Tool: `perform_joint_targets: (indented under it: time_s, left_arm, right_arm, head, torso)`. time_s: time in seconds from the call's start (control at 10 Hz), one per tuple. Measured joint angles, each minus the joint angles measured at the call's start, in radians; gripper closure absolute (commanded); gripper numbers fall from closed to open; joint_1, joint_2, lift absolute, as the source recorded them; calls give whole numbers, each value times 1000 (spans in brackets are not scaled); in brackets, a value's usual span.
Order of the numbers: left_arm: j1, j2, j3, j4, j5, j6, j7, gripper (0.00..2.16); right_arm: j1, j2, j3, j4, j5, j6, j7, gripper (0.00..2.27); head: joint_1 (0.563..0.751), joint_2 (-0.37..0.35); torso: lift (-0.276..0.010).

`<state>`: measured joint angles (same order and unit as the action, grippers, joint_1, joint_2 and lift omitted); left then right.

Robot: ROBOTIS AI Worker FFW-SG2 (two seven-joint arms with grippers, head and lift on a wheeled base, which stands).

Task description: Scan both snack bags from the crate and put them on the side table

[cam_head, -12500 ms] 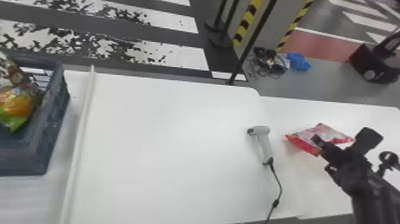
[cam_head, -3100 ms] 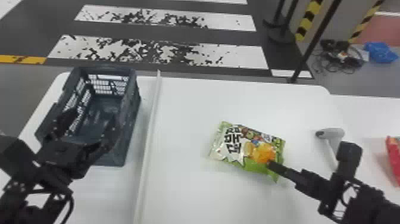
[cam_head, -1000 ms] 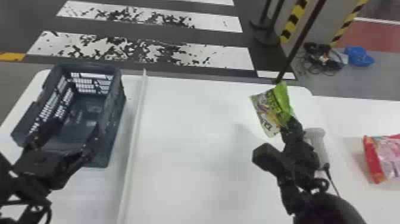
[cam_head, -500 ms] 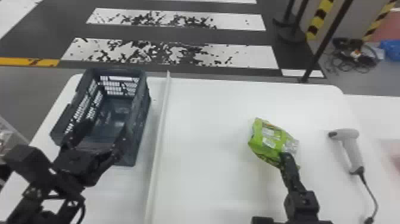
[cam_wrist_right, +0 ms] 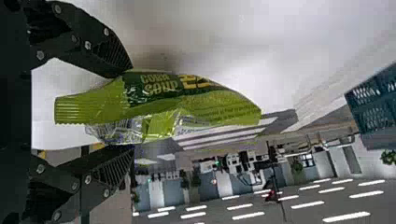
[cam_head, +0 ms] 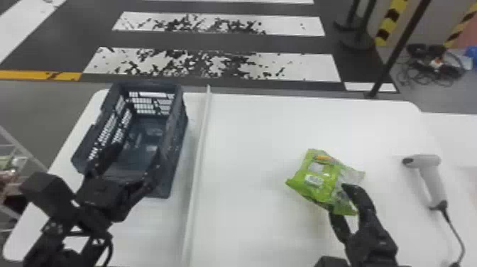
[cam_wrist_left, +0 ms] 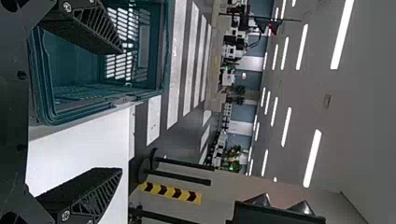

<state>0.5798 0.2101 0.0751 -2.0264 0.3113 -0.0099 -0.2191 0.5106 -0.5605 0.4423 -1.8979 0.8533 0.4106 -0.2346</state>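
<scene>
My right gripper point(cam_head: 339, 200) is opening around the green snack bag point(cam_head: 319, 177), over the white table left of the white scanner point(cam_head: 431, 174). A pale label on the bag's green back faces up. In the right wrist view the bag point(cam_wrist_right: 187, 105) is between the two fingertips of the right gripper point(cam_wrist_right: 131, 108). My left gripper point(cam_head: 136, 156) is parked, open, at the near side of the blue-grey crate point(cam_head: 175, 142). In the left wrist view the left gripper point(cam_wrist_left: 121, 111) has nothing between its fingers, with the crate point(cam_wrist_left: 154, 93) beyond them.
A raised white strip point(cam_head: 200, 149) runs between the crate and the table's main surface point(cam_head: 255, 159). The scanner's cable trails toward the near right. Another white surface point(cam_head: 454, 142) adjoins at the right. A dark pole point(cam_head: 394, 53) rises beyond the far edge.
The bag lay printed front up, was then lifted and turned in my right gripper, and now shows its green back with the label. The left gripper has stayed by the crate; the head view has shifted.
</scene>
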Motion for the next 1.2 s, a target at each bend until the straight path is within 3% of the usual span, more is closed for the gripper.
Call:
perform_joint_targets:
  time_s: [0.4,0.5,0.7,0.9,1.2]
  left_arm:
    - [0,0,3,3,3,0,0,103]
    - [-1,0,3,6,3,0,-1,103]
    - [-3,0,3,8,3,0,-2,103]
    - [-3,0,3,9,3,0,-2,103]
    - [-3,-2,3,11,3,0,-3,103]
  right_arm:
    - [28,17,-268,-170,-514,-3,363,39]
    - [22,41,-341,-175,-632,35,477,43]
    - [-29,134,-502,-175,-825,248,706,53]
    - [-84,165,-607,-174,-931,486,788,53]
    - [-131,182,-703,-178,-948,767,1012,63]
  head:
    - [695,-7]
    - [695,-17]
    - [695,-54]
    - [695,-90]
    - [695,-109]
  torso:
    - [-87]
    - [-87]
    - [-87]
    - [-87]
    - [-87]
